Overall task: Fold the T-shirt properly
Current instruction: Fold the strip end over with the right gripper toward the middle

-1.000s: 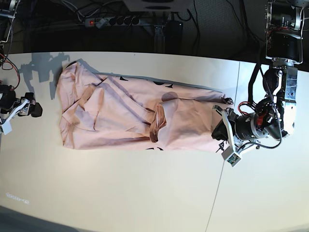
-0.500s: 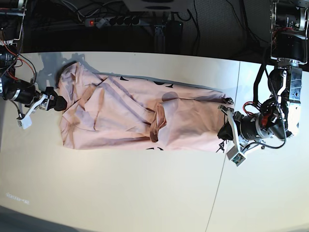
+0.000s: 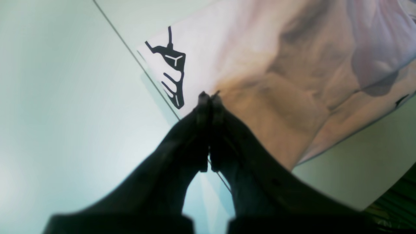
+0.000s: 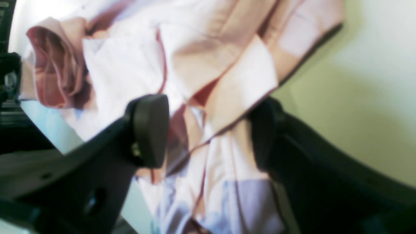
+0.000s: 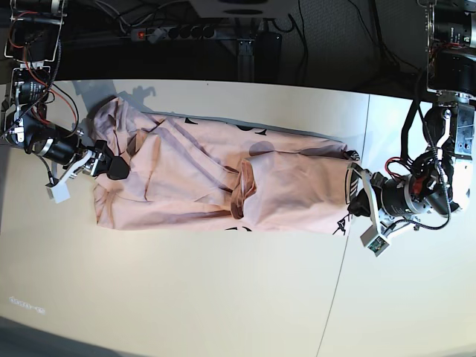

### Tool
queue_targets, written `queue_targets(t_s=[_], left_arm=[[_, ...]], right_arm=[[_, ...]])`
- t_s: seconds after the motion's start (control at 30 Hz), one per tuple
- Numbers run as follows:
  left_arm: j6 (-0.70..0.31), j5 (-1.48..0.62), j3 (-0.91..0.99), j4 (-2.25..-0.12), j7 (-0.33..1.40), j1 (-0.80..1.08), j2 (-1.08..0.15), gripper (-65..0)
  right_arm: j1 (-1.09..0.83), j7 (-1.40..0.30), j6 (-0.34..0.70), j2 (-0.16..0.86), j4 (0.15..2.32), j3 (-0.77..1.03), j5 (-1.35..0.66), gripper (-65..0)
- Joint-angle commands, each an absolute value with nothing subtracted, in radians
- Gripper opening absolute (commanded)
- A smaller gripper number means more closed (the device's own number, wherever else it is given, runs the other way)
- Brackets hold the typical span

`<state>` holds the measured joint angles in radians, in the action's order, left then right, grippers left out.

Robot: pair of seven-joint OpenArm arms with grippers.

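The T-shirt (image 5: 208, 178) lies crumpled lengthwise across the white table (image 5: 186, 297), pale pink with creases and a bunched fold in the middle. My right gripper (image 5: 113, 165) hovers over its left end. In the right wrist view this gripper (image 4: 208, 133) is open, with folded layers of the T-shirt (image 4: 195, 58) below and between the black fingers (image 4: 151, 130). My left gripper (image 5: 354, 202) sits just off the shirt's right edge. In the left wrist view it (image 3: 208, 96) is shut with nothing seen in it, beside the T-shirt (image 3: 292, 65) and its black print (image 3: 172, 78).
A seam (image 5: 343, 253) runs across the table near the left gripper. Behind the table's far edge lie a power strip (image 5: 175, 32) and cables on a dark floor. Bare table surface spreads in front of the shirt.
My right arm has swung in from the table's left edge to above the shirt's left end. The left gripper has drawn back to the right, off the shirt's edge, staying shut.
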<state>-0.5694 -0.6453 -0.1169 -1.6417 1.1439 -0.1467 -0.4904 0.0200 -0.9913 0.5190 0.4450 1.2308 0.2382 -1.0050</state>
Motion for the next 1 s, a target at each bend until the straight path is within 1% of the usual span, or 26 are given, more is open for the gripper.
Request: queue_targets(t_s=[0.0, 0.03, 0.2, 0.23, 0.3, 0.47, 0.6, 0.8, 0.97], left_arm=[[-0.560, -0.655, -0.096, -1.657, 1.126, -0.168, -0.505, -65.0], [-0.560, -0.654, -0.086, -1.657, 1.126, -0.168, -0.505, -65.0], [-0.560, -0.655, -0.034, -1.657, 1.127, -0.168, -0.505, -65.0], [-0.560, -0.656, -0.025, -1.657, 1.127, -0.168, -0.505, -65.0], [-0.561, -0.656, -0.009, -1.657, 1.129, -0.168, -0.505, -65.0], [-0.561, -0.666, 0.003, -1.657, 1.153, -0.168, -0.515, -65.0], [-0.561, -0.670, 0.003, -1.657, 1.153, -0.163, -0.554, -65.0], [-0.561, -0.692, 0.003, -1.657, 1.144, -0.116, -0.567, -65.0], [-0.562, -0.690, 0.003, -1.655, 1.102, -0.040, -0.548, -65.0]], right_arm=[[0.022, -1.018, 0.575, 0.445, 1.233, 0.236, -0.949, -27.2], [0.022, -1.007, 0.575, 0.441, 1.232, 0.236, -0.935, -31.4], [0.022, -0.984, 0.576, 0.421, 1.233, 0.236, -0.842, -63.9], [0.022, -0.983, 0.576, 0.418, 1.232, 0.236, -0.823, -65.0], [0.022, -0.960, 0.576, 0.418, 1.233, 0.236, -0.784, -65.0], [0.022, -0.826, 0.575, 0.435, 1.233, 0.238, -0.661, -65.0], [0.020, -0.820, 0.573, 0.482, 1.232, 0.255, -0.649, -65.0], [0.019, -0.841, 0.573, 0.574, 1.230, 0.304, -0.665, -65.0], [0.022, -0.895, 0.574, 0.620, 1.233, 0.327, -0.812, -65.0]])
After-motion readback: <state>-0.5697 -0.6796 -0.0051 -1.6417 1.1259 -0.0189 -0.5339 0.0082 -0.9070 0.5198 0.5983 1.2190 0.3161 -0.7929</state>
